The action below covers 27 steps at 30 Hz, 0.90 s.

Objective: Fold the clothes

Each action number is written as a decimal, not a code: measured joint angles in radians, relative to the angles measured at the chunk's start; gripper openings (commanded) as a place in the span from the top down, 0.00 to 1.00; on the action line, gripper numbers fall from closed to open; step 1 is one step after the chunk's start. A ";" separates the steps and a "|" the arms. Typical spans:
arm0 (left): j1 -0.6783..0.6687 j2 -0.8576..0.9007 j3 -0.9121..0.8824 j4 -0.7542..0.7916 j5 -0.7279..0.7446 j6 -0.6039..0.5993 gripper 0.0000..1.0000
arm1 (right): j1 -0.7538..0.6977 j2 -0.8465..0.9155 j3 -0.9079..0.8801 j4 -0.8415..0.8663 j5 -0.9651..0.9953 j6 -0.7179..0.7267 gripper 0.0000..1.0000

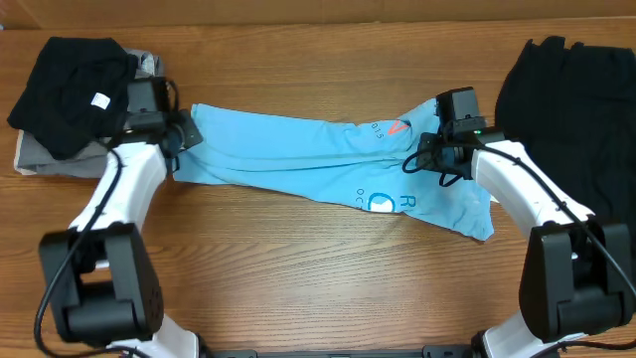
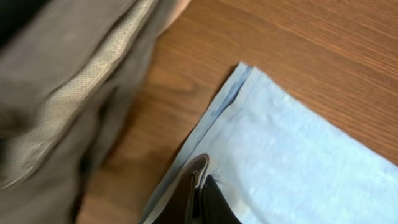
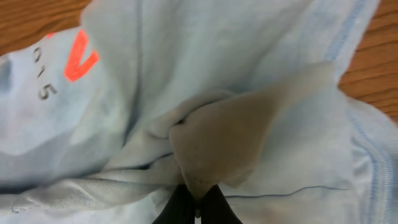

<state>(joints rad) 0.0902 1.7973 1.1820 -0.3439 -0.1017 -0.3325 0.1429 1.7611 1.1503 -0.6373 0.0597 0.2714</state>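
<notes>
The light blue T-shirt (image 1: 328, 164) lies stretched left to right across the middle of the table, with dark and coral-red lettering near its right end. My left gripper (image 1: 182, 139) is shut on the shirt's left hem; the left wrist view shows the fingers (image 2: 200, 186) pinching the hemmed edge of the shirt (image 2: 298, 155). My right gripper (image 1: 429, 149) is shut on a bunched fold at the shirt's right end; the right wrist view shows the fingers (image 3: 198, 202) pinching gathered cloth of the shirt (image 3: 186, 81) beside the coral print (image 3: 79, 59).
A stack of black and grey clothes (image 1: 75, 89) lies at the back left, just left of my left gripper; its grey cloth (image 2: 68, 93) fills the left of the left wrist view. A black garment (image 1: 576, 109) lies at the right edge. Bare wooden table (image 1: 298, 268) shows in front.
</notes>
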 measured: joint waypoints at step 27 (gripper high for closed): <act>-0.004 0.146 0.003 0.177 0.003 0.025 0.00 | -0.097 0.000 0.007 -0.013 0.005 0.065 0.21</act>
<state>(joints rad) 0.0864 1.9434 1.1851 -0.1665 -0.0986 -0.3073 0.0456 1.7611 1.1576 -0.6506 0.0650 0.3363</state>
